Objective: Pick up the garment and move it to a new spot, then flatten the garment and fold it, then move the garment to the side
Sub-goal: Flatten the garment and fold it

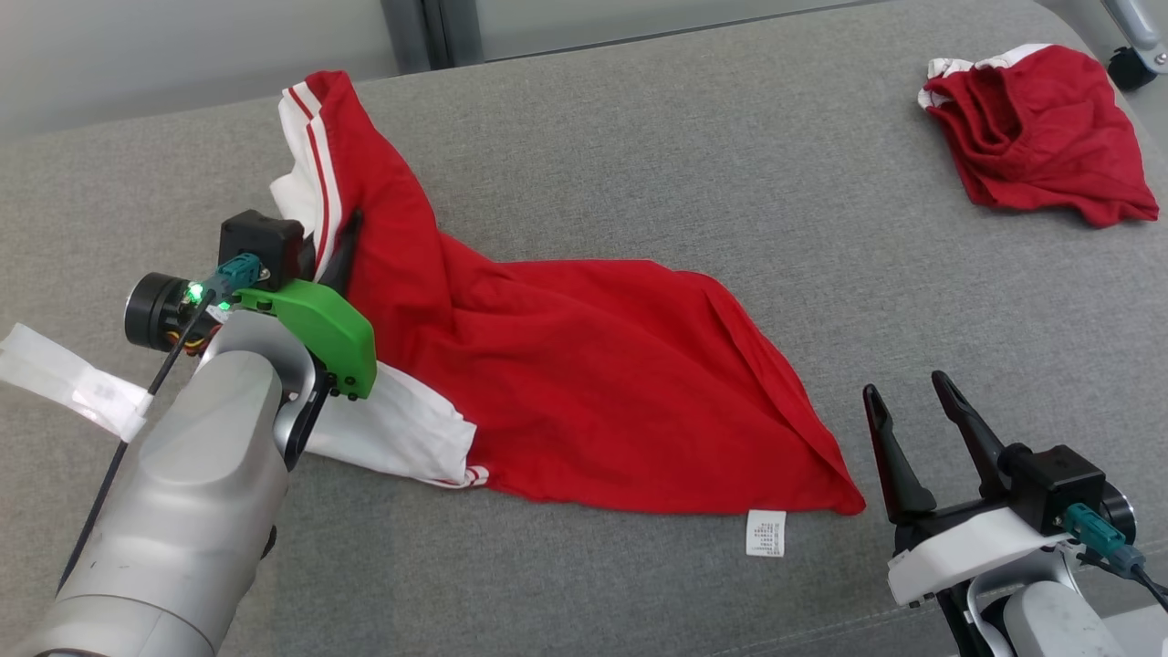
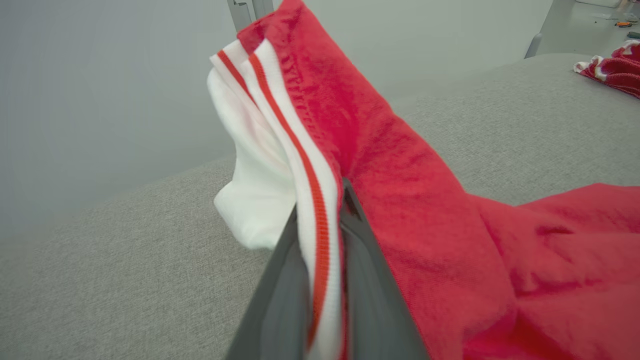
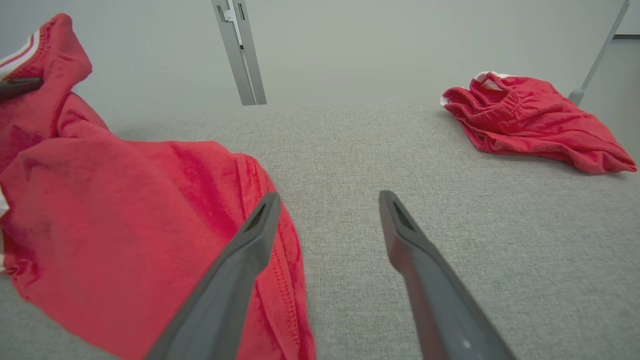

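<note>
Left gripper (image 2: pixel 322 205) clamps the garment (image 1: pixel 584 383) by its striped edge, mid-left.
A slow, straight lift should suit; right gripper (image 1: pixel 905 385), lower right, stands open.

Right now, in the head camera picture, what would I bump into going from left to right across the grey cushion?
First the left gripper with its green cover, shut on the striped edge → the big red-and-white cloth garment → the open right gripper with two dark fingers → the small crumpled red cloth garment.
</note>
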Motion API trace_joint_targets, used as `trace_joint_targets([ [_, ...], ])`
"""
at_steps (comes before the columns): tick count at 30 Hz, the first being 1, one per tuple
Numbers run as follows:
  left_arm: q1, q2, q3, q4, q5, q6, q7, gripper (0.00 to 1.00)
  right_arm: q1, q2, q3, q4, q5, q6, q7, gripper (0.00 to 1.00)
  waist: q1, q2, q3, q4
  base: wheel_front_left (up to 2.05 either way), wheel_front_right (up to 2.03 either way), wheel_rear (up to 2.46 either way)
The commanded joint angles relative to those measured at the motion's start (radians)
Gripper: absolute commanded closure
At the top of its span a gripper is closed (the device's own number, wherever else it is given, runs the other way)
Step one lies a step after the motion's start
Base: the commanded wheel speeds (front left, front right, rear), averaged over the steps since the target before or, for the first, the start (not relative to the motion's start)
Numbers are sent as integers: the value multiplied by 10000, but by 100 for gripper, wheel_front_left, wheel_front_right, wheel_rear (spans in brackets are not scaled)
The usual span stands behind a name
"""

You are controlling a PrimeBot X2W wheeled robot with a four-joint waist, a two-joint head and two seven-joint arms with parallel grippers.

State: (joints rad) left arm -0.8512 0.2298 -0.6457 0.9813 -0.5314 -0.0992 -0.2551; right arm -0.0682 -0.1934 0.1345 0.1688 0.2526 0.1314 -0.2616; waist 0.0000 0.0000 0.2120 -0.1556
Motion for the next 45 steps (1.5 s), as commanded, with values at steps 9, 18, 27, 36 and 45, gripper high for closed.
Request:
trace_joint_targets([
  [9, 345, -72, 427, -205, 439, 226, -92, 0, 28, 76, -14, 156, -54, -17, -45, 0, 0, 0, -132, 115, 0, 0, 0],
  [18, 1277, -106, 792, -418, 724, 42, -96, 0, 186, 75, 143, 308, -39, -17, -45, 0, 0, 0, -463, 461, 0, 0, 0],
  [27, 1541, -347, 326, 663, 479, -244, 36, 0, 207, 77, 251, 356, 53, -17, -45, 0, 0, 0, -501, 391, 0, 0, 0],
  [36, 1235, -540, 73, 1389, 127, -309, 164, 9, 24, 16, 216, 361, 128, -17, -45, 0, 0, 0, -170, 69, 0, 0, 0],
  [45, 1150, -508, -340, 1495, -325, -316, 62, 100, 2, 41, 125, 402, 51, -17, -45, 0, 0, 0, -179, 102, 0, 0, 0],
])
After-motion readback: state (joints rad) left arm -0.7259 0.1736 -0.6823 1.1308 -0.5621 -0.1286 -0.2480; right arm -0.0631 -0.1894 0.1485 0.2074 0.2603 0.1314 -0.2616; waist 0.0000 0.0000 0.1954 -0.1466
